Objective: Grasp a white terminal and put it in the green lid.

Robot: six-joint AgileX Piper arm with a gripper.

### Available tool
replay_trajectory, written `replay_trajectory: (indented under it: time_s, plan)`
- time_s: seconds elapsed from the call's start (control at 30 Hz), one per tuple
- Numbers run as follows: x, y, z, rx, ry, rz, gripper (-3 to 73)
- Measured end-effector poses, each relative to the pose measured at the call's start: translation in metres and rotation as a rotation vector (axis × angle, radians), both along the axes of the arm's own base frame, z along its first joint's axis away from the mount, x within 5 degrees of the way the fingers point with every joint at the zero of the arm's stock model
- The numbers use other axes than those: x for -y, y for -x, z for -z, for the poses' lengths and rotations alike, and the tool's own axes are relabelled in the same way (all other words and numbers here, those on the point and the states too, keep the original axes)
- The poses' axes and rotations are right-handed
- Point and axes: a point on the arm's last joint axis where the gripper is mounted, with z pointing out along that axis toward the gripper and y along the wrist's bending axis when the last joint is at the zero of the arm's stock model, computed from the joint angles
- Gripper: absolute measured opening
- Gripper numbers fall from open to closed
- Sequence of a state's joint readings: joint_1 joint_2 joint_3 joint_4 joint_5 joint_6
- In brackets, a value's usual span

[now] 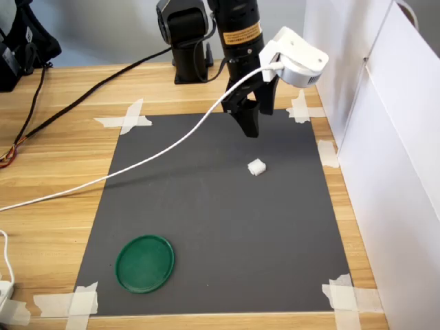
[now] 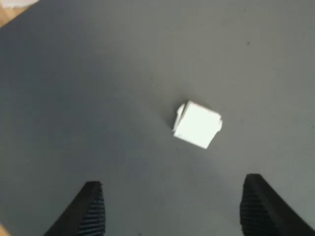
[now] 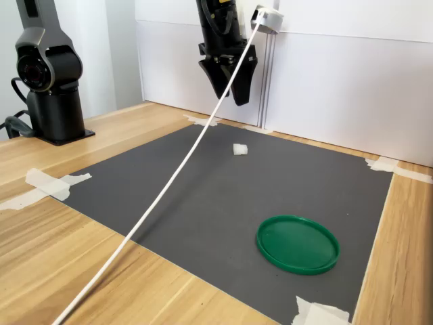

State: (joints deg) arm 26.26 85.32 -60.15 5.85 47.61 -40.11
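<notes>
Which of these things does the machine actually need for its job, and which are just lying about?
Needed: white terminal, green lid, the open tool hanging above the mat.

Lying about: white cable, tape strips, grey mat, white wall panels.

1. The white terminal (image 1: 256, 167): small blocky white plastic piece, resting on the dark mat, apart from the lid
2. The green lid (image 1: 145, 263): flat round dark-green disc with raised rim, lying rim-up near the mat corner, empty
</notes>
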Motion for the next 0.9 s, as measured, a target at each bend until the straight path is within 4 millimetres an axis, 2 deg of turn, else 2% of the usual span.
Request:
replay_trajectory:
  time_s: [0.23,0.9]
  plan:
    - [-0.008,-0.014,0.029,-0.029,0.074,0.047,65.7]
    - [-0.018,-0.031,0.066,-0.056,0.079,0.048,65.5]
